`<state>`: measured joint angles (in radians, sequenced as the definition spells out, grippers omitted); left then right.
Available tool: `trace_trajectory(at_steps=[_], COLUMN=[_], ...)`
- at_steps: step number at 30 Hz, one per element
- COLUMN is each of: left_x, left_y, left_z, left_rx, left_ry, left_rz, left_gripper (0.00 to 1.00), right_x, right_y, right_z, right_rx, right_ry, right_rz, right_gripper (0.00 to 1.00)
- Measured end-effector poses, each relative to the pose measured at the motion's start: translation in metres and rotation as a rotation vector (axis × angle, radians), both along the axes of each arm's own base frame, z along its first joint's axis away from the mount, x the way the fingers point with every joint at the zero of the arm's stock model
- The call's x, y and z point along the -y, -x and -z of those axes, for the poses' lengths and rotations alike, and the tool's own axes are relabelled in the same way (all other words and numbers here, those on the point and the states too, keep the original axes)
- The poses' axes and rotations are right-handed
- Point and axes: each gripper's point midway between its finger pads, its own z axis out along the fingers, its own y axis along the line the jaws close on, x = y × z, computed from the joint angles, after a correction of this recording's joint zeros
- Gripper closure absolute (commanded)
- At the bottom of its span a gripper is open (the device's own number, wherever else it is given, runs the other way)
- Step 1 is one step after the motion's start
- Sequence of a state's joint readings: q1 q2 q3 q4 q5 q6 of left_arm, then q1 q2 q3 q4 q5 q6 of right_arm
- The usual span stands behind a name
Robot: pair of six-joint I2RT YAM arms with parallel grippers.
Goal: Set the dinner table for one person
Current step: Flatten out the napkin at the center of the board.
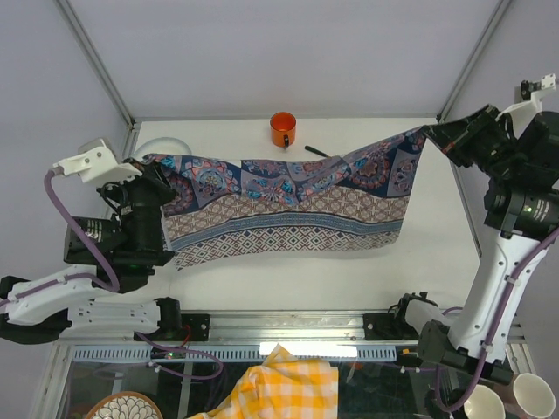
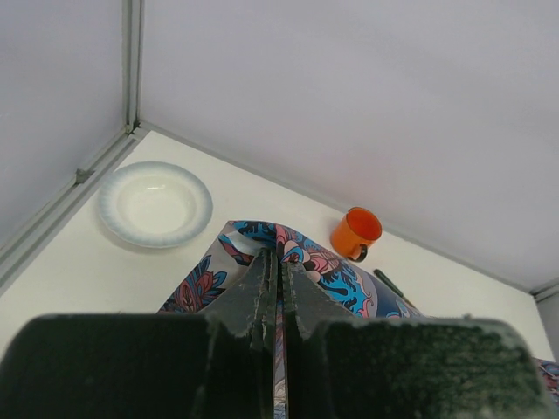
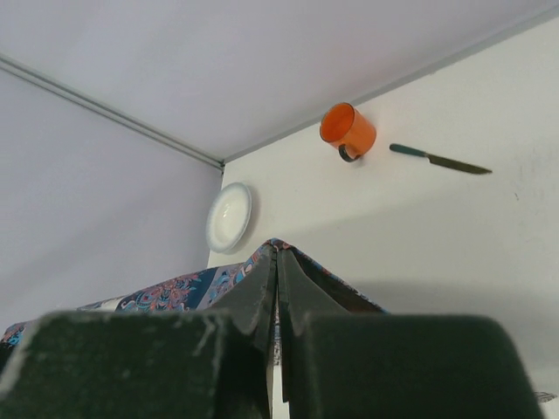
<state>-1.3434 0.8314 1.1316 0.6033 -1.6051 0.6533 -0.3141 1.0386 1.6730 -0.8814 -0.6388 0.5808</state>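
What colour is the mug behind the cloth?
The mug is orange, seen best in the left wrist view.

Robotics laboratory cell: white jointed left arm (image 1: 87,292) and right arm (image 1: 502,279), trailing purple cables (image 1: 54,201), bolted to an aluminium rail (image 1: 288,327) beside a plain white rectangular tabletop (image 1: 437,253) boxed by blank white wall panels (image 1: 288,52).

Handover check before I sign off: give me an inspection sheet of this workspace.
Surface: white dinner table, partly covered by cloth.
Job's things: patterned cloth stretched between both arms; orange mug, knife and white bowl at far edge.
Clutter: nothing seen.
Grippers: left pincer and right pincer each shut on a cloth corner.
Cables: purple cables looped along both arms.
Surroundings: yellow checked cloth, patterned dish and two cups below the near rail.
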Motion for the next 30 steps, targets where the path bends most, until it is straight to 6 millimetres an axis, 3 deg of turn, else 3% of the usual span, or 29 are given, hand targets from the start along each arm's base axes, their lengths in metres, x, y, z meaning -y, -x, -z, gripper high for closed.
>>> trace_trajectory(at_steps=[5, 8, 11, 14, 18, 20, 26, 30], left_x=[0.004, 0.009, 0.014, 0.021, 0.026, 0.029, 0.040, 0.053], left_y=[-0.001, -0.002, -0.003, -0.005, -0.003, 0.001, 0.006, 0.005], left_z=[-0.041, -0.066, -0.083, -0.084, -0.076, -0.067, -0.047, -0.048], left_rx=[0.007, 0.004, -0.007, -0.023, -0.030, -0.029, -0.030, -0.039], left_ry=[0.048, 0.037, -0.008, -0.074, -0.111, -0.117, -0.134, -0.186], left_rz=[-0.003, -0.002, 0.000, 0.001, 0.022, 0.053, 0.106, 0.106], left_gripper=[1.00, 1.00, 1.00, 1.00, 1.00, 1.00, 1.00, 1.00], right_x=[0.006, 0.012, 0.019, 0.024, 0.022, 0.020, 0.005, -0.001], right_y=[-0.033, -0.062, -0.088, -0.099, -0.092, -0.082, -0.032, -0.019], right_z=[-0.046, -0.062, -0.060, -0.030, 0.014, 0.021, -0.004, -0.012], right_rx=[0.051, 0.049, 0.017, -0.082, -0.217, -0.241, -0.142, -0.103], right_ry=[0.008, 0.008, 0.016, 0.005, -0.027, -0.028, 0.048, 0.071], right_rz=[-0.034, -0.063, -0.083, -0.091, -0.095, -0.092, -0.083, -0.094], right_gripper=[1.00, 1.00, 1.00, 1.00, 1.00, 1.00, 1.00, 1.00])
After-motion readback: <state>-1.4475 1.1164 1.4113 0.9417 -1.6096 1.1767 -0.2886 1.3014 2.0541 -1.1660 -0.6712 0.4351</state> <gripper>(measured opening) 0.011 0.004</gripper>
